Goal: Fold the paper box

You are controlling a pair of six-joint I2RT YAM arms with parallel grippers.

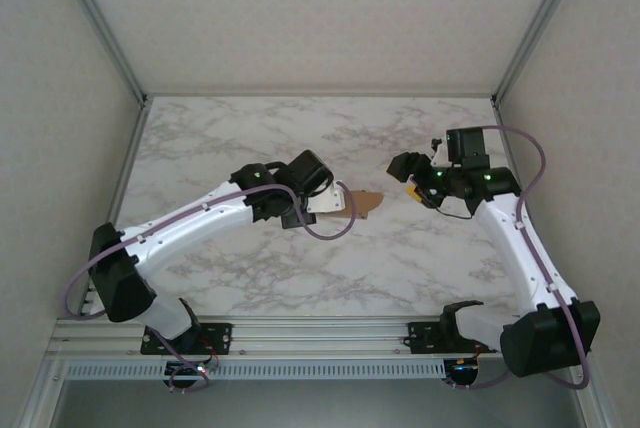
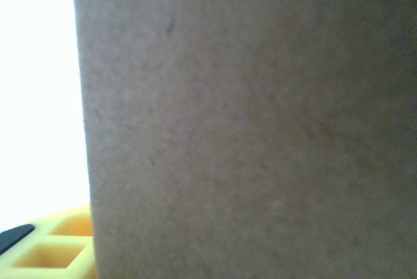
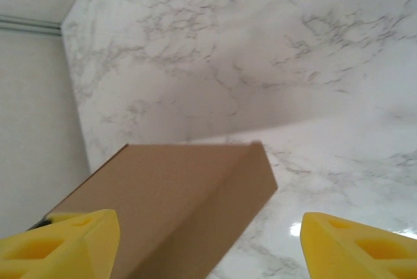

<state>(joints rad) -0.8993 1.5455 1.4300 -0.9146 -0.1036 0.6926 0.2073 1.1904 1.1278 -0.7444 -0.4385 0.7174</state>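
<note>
Seemingly, the left claw (image 1: 322, 198) is pinching the paper box (image 1: 367, 204) by its left end, though cardboard is crowding that wrist's camera and hiding the jaws. The box is hanging well above the middle of the marble table (image 1: 250, 128), poking rightward. The right claw (image 3: 210, 223) is moving, partly closing and empty, facing the box's free corner from the right. A one-ended hold is risking a swivel or slip if the right claw is pushing off-centre, and folded walls springing open.
</note>
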